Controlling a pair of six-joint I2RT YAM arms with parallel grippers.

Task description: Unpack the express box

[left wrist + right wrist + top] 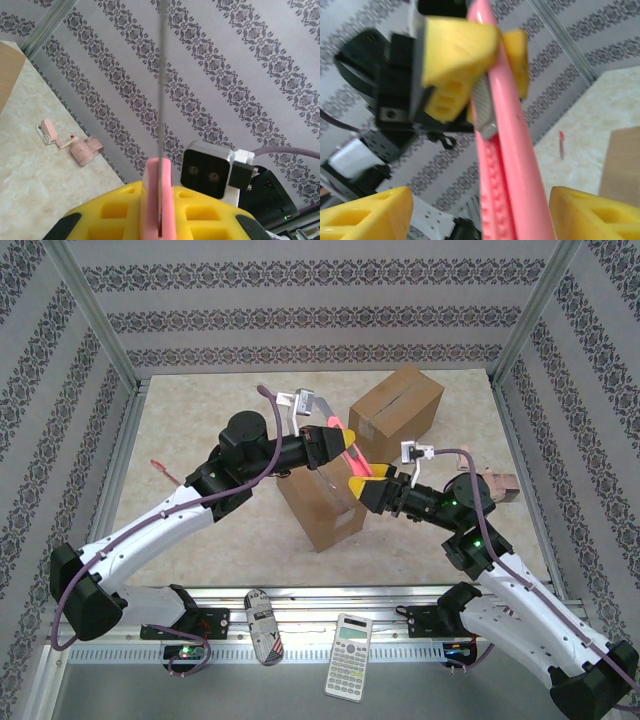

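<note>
Closest to the overhead camera, on the grey metal rail at the near edge: a white pocket calculator with grey keys (349, 655) and, just left of it, a small black-and-white patterned oblong object (263, 626).

Further in, near the middle of the beige marbled table (200, 430): a brown cardboard box (322, 512), lying flat and turned a little. Behind it to the right, near the far edge: a second brown cardboard box (397, 408), with a dark line along its top. Cannot tell whether either one is opened.

Above the nearer box, the two grippers close together. Left gripper (349, 444), with yellow fingers, clenched on a pink plastic utility knife (359, 464). Seen from the left wrist: pink handle pressed between the two yellow fingers, thin metal blade (161, 75) edge-on, pointing away from the lens toward the patterned wall. Just beside the handle in that view, the grey-and-black camera block of the right wrist (207, 172).

Right gripper (363, 486), also with yellow fingers, released: in the right wrist view, fingers spread wide, one on each side of the lower part of the pink handle, not pressing on it. Higher on the same handle, the left fingers shut around it.

At the right edge of the table, a small pink roller-like object (497, 483); at the left side, a thin red item (163, 472), too small to identify.
</note>
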